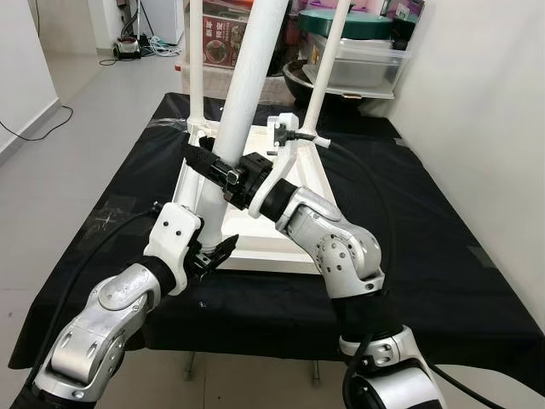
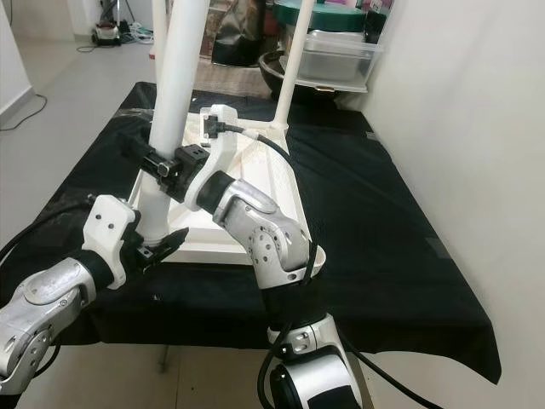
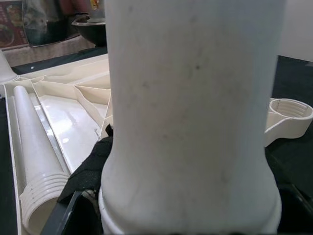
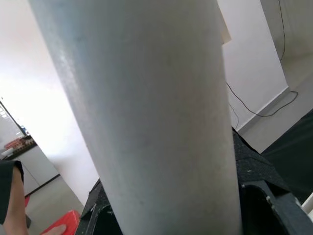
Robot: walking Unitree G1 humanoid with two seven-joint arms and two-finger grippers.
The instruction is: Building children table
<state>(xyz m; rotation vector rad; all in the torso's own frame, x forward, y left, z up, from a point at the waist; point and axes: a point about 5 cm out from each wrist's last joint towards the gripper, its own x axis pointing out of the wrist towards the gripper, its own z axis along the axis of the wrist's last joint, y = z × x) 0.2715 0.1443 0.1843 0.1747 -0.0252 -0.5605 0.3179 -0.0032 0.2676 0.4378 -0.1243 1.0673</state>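
Clamped low on the white table leg (image 1: 243,102), left gripper (image 1: 210,253), just above the leg's lower end, in the air over the near edge of the upturned tabletop (image 1: 294,183). Higher on that same leg, right gripper (image 1: 223,173), also shut around it.

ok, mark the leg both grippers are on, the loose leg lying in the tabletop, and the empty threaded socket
held leg (image 1: 251,77), left eye view, mid shaft above the right gripper
loose leg (image 3: 32,142), left wrist view, middle of its shaft
threaded socket (image 3: 291,108), left wrist view, ring rim
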